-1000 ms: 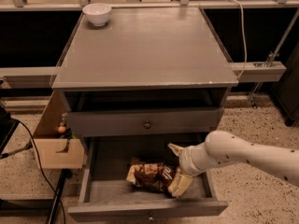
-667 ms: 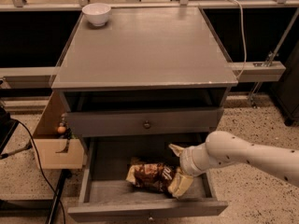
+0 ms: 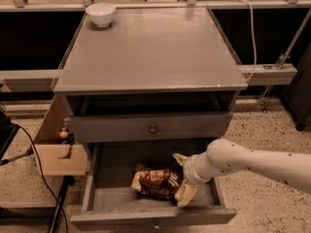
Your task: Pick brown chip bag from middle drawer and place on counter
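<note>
Wide shallow grey middle drawer (image 3: 110,177) pulled out, low front panel nearest cam. Inside drawer, centre-right of tray: crinkled glossy dark brown chip bag (image 3: 154,182) w/ pale print, lying flat, long axis approx. parallel to drawer front. Pale two-finger gripper (image 3: 181,180) down in drawer at bag's R end, on white speckled arm (image 3: 252,161) reaching in over drawer's R side. Fingers (image 3: 186,193) spread apart, one toward drawer back, one toward drawer front, bag's R end between them; can't tell if pressing on bag. Directly above drawer: closed grey drawer front w/ round dark knob (image 3: 152,128), then an open dark slot. Above that, over drawer: large flat smooth grey counter (image 3: 150,47), small white round bowl (image 3: 100,14) on its far-L corner. Just L of drawer: light wooden box (image 3: 56,157), black cable (image 3: 39,165) on speckled floor beyond it.
</note>
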{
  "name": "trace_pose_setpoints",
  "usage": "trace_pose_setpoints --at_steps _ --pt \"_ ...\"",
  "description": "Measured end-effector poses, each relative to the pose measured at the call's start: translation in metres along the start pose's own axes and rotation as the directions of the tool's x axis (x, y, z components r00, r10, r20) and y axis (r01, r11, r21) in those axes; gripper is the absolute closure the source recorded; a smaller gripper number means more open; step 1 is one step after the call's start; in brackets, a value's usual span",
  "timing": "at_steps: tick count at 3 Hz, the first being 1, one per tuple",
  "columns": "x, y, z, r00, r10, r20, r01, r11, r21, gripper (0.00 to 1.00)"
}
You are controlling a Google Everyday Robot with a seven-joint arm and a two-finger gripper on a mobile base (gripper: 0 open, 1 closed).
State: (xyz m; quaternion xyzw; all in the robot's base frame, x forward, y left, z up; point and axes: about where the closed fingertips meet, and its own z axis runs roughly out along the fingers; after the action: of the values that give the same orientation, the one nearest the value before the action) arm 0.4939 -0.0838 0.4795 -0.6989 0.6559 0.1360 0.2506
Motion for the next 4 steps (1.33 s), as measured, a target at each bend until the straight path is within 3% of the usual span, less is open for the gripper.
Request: trace_pose_setpoints --at_steps 4 --pt "0.020 -0.021 0.093 0.999 0.042 -0.019 -0.044 0.9950 -0.090 0.00"
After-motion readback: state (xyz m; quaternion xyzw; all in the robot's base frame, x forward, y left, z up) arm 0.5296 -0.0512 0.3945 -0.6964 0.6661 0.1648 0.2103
